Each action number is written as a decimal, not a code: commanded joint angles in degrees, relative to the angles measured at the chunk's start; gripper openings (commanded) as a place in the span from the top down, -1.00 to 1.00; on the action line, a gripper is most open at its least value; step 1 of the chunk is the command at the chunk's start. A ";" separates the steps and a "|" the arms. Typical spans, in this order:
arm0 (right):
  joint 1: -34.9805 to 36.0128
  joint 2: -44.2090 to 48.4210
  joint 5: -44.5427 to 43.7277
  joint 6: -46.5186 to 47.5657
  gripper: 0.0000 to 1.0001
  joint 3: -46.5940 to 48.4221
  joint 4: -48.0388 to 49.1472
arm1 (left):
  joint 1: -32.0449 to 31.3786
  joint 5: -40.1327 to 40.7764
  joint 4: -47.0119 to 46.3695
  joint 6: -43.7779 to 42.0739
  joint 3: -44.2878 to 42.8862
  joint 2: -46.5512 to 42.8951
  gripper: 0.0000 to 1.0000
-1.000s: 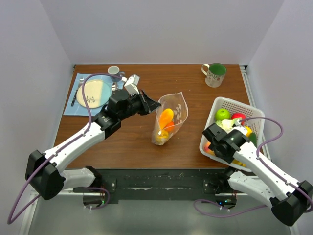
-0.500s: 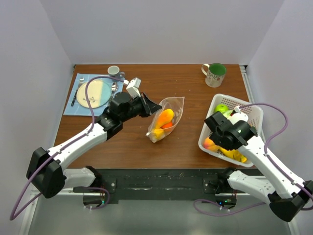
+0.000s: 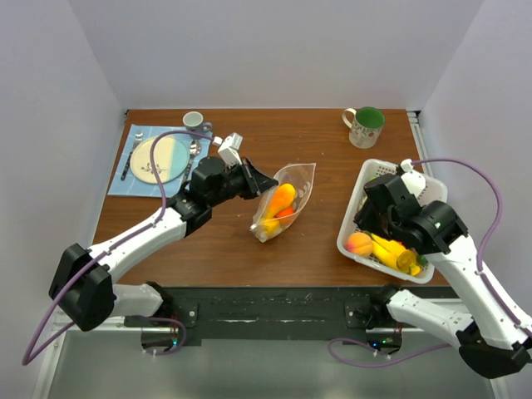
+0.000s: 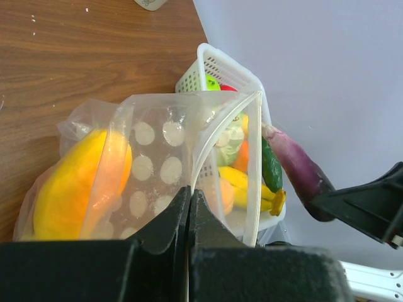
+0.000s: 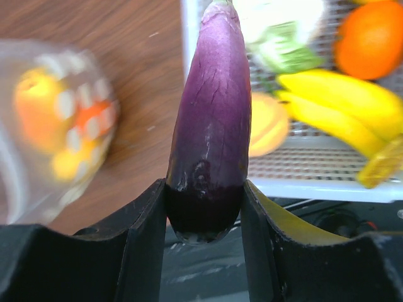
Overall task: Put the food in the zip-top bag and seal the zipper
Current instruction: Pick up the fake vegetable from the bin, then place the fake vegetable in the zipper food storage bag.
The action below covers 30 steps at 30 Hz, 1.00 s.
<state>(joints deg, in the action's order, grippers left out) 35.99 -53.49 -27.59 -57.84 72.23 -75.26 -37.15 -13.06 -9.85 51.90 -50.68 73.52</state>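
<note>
The clear spotted zip-top bag lies mid-table with its mouth open toward the right. It holds an orange piece and yellow pieces. My left gripper is shut on the bag's mouth edge. The zipper shows as a white strip along the open mouth. My right gripper is shut on a purple eggplant and holds it above the left side of the white basket. The eggplant also shows in the left wrist view, to the right of the bag's mouth.
The basket holds a banana, an orange fruit, and green and red pieces. A green-lined mug stands at the back right. A plate on a blue mat and a small cup sit at the back left.
My right arm has risen out of the basket with the eggplant in its grip. My left gripper has barely moved and still holds the bag.
</note>
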 commanded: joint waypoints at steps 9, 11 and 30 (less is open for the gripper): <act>0.22 -6.71 21.33 8.62 1.00 15.66 10.57 | -0.12 0.93 -1.85 0.13 -1.70 0.93 1.00; 0.31 -7.41 23.19 8.54 1.00 16.72 11.71 | -0.12 1.37 -1.93 0.13 -2.41 1.54 1.00; 0.75 -7.15 31.73 5.82 1.00 10.57 18.75 | -0.12 2.51 -2.19 0.66 -8.65 7.61 1.00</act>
<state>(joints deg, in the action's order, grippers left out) 36.36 -60.38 1.39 -51.07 85.17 -60.64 -37.15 -11.51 -9.80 51.94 -56.23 80.77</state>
